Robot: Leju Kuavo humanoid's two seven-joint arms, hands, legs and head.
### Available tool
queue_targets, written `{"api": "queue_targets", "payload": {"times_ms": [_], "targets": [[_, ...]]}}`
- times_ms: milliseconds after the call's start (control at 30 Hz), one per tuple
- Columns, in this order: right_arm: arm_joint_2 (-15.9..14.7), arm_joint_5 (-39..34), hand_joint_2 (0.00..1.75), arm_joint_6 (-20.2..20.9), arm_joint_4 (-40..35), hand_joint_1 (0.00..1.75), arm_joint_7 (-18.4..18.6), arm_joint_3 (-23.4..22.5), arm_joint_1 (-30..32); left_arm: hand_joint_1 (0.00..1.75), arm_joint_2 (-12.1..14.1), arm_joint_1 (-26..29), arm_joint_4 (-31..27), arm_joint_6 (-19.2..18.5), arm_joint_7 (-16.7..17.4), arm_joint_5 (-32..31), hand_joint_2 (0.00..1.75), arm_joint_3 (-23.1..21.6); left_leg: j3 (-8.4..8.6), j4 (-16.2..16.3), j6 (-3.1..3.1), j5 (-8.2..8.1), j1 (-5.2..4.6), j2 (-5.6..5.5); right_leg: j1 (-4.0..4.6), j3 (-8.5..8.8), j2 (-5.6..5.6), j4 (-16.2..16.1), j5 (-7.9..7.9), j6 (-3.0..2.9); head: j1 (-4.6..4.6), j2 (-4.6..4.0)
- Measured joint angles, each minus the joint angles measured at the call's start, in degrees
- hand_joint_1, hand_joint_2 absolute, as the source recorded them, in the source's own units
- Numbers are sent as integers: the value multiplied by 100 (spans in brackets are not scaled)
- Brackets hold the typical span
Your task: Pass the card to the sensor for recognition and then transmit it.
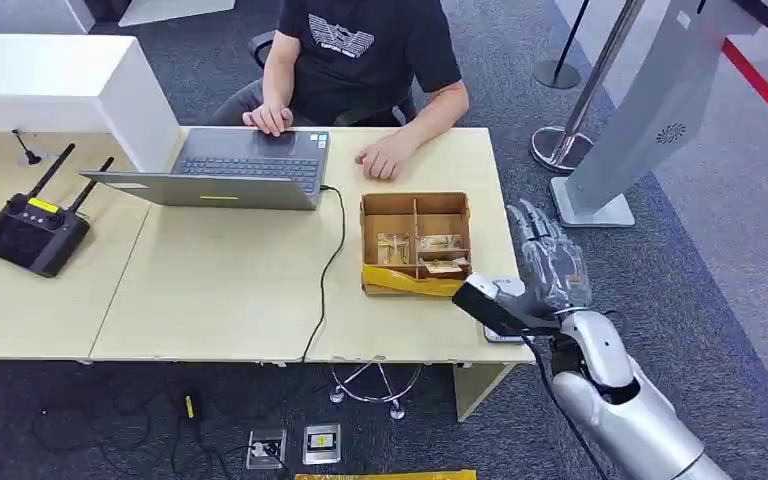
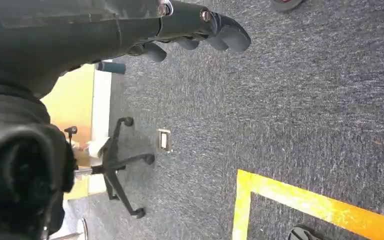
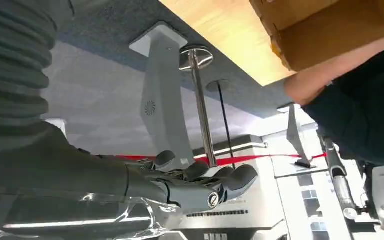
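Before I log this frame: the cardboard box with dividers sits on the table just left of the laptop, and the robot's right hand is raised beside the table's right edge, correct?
Not quite. In the head view the cardboard box sits right of the laptop, not left. The right hand is indeed raised beside the table's right edge.

Left hand [image 2: 180, 30] empty above grey carpet [image 2: 290, 100], yellow floor line [image 2: 320, 207]
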Motion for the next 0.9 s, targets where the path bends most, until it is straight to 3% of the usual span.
{"api": "queue_targets", "payload": {"times_ms": [267, 700, 900], "targets": [[90, 247, 175, -39, 52, 0, 24, 122, 170, 0, -116, -12, 2, 2, 0, -11, 0, 0, -2, -1, 0, 0, 0, 0, 0, 0, 0, 0, 0, 0, 2, 0], [664, 308, 175, 852, 105, 0, 208, 127, 120, 0, -230, -16, 2, 2, 0, -24, 0, 2, -2, -1, 0, 0, 1, 0, 1, 0, 0, 2, 0, 0, 0, 0], [955, 334, 175, 901, 238, 0, 105, 125, -70, 0, -48, -44, 0, -9, -15, -55, 0, 2, -1, -2, -1, 1, 5, 0, 4, 1, -1, 3, 0, 0, 0, 0]]}}
